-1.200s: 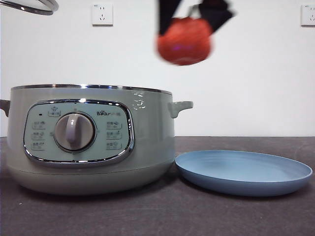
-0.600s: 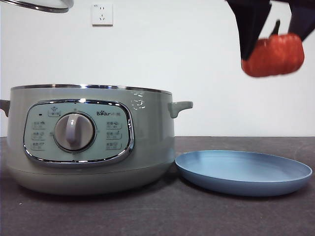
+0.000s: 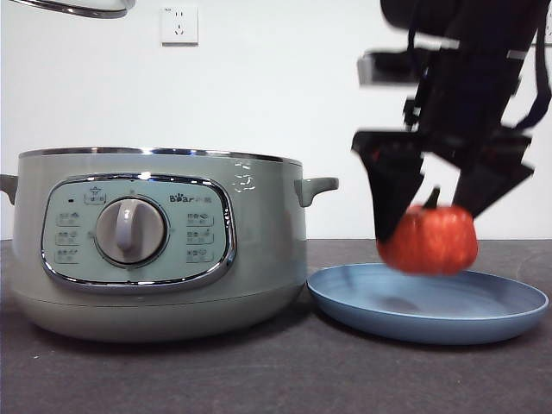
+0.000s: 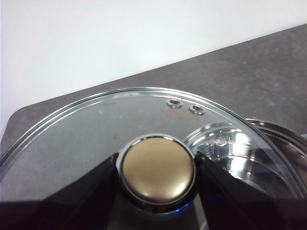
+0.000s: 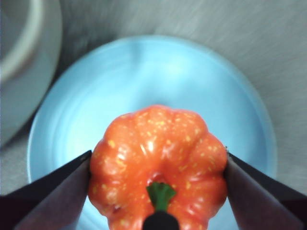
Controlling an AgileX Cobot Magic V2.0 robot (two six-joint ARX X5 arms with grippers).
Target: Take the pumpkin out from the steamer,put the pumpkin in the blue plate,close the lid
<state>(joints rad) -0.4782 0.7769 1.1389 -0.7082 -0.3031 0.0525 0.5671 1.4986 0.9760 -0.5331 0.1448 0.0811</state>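
My right gripper [image 3: 429,216] is shut on the orange-red pumpkin [image 3: 429,241] and holds it just above the blue plate [image 3: 483,319], right of the steamer [image 3: 259,250]. In the right wrist view the pumpkin [image 5: 158,165] sits between my black jaws over the plate [image 5: 144,81]. My left gripper [image 4: 157,167] is shut on the knob of the glass lid [image 4: 72,139], held high; the lid's chrome rim [image 3: 73,8] shows at the front view's top left. The steamer stands open.
The steamer's handle [image 3: 317,186] sticks out toward the plate. Its rim shows in the left wrist view [image 4: 283,134] and its wall in the right wrist view [image 5: 24,67]. A white wall with sockets [image 3: 178,25] is behind.
My right gripper has carried the pumpkin rightward from above the steamer and then down, close over the blue plate. The lid stays held high.
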